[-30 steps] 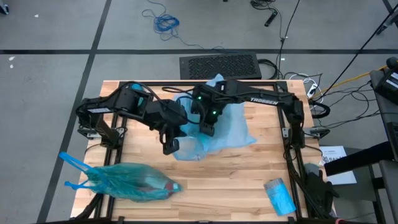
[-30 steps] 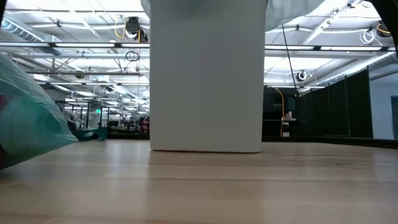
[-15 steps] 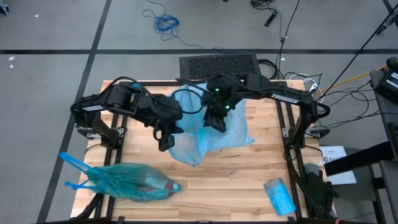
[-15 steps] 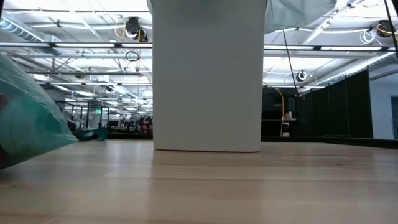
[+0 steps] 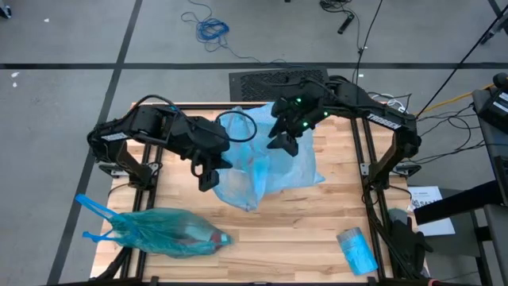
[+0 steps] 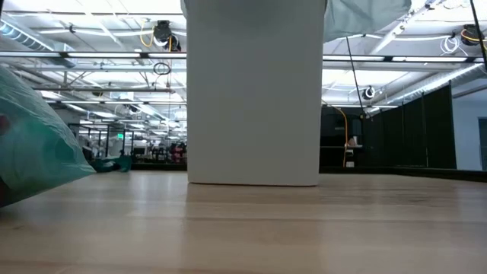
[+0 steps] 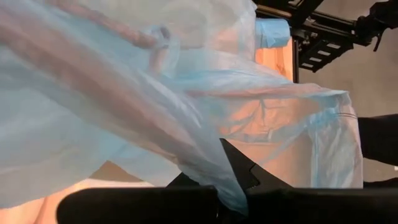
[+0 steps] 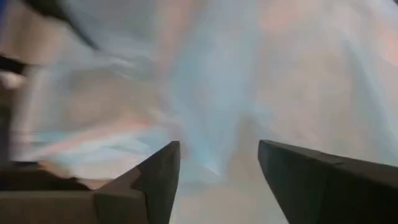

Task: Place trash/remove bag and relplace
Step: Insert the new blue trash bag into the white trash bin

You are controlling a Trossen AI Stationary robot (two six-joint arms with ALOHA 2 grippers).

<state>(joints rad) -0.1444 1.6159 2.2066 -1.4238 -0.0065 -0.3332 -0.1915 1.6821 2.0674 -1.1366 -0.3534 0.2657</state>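
A pale blue, see-through bag (image 5: 266, 171) lies draped over a white bin (image 6: 253, 91) at the table's middle, and the bin stands on its base. My left gripper (image 5: 208, 181) is shut on the bag's left side. My right gripper (image 5: 283, 144) hovers open above the bag's far part, and its fingers (image 8: 155, 180) have nothing between them. A full teal bag (image 5: 159, 233) lies on its side at the near left, with something reddish showing through its film. My left gripper pinches a gathered fold of the bag's film (image 7: 214, 177) between its two fingers, which slant down from the table's left. Whether the fold has one layer or several I cannot tell. From the hold the film spreads away, loose and creased, over the bin.
A blue packet (image 5: 357, 250) lies at the near right corner. Black frame rails (image 5: 373, 171) run along the table's sides. A dark mat (image 5: 279, 83) lies beyond the far edge. Bare wood (image 5: 286, 230) shows along the near edge between the teal bag and the packet.
My right gripper has opened and let go of the pale blue bag. It has risen and drawn back toward the table's far right. The bag stays draped over the bin, still held by my left gripper.
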